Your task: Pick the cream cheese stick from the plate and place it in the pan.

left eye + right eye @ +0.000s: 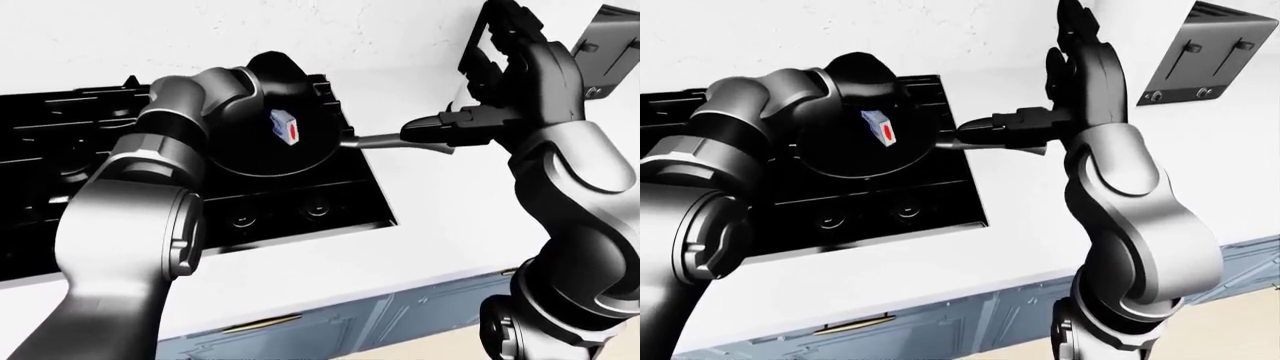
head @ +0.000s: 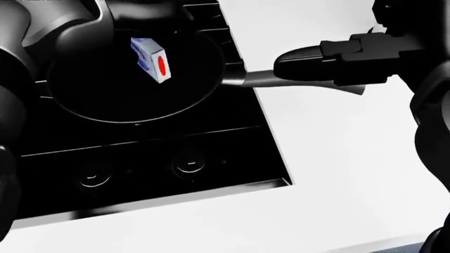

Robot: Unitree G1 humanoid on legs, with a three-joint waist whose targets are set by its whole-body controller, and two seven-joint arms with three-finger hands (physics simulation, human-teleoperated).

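The cream cheese stick (image 2: 153, 59), white and blue with a red oval, sits tilted inside the black pan (image 2: 133, 108) on the cooktop. My left hand (image 1: 268, 71) hovers over the pan's upper edge, just above the stick. It is a dark shape and its fingers cannot be made out. My right hand (image 2: 362, 52) hovers above the pan's handle (image 2: 302, 59), which sticks out to the right over the white counter. No plate is in view.
The black cooktop (image 2: 141, 176) with its knobs (image 2: 188, 163) fills the left of the head view. White counter (image 2: 337, 174) lies to the right and below. A toaster (image 1: 1205, 52) stands at the upper right. Blue-grey cabinet fronts (image 1: 350, 322) run under the counter.
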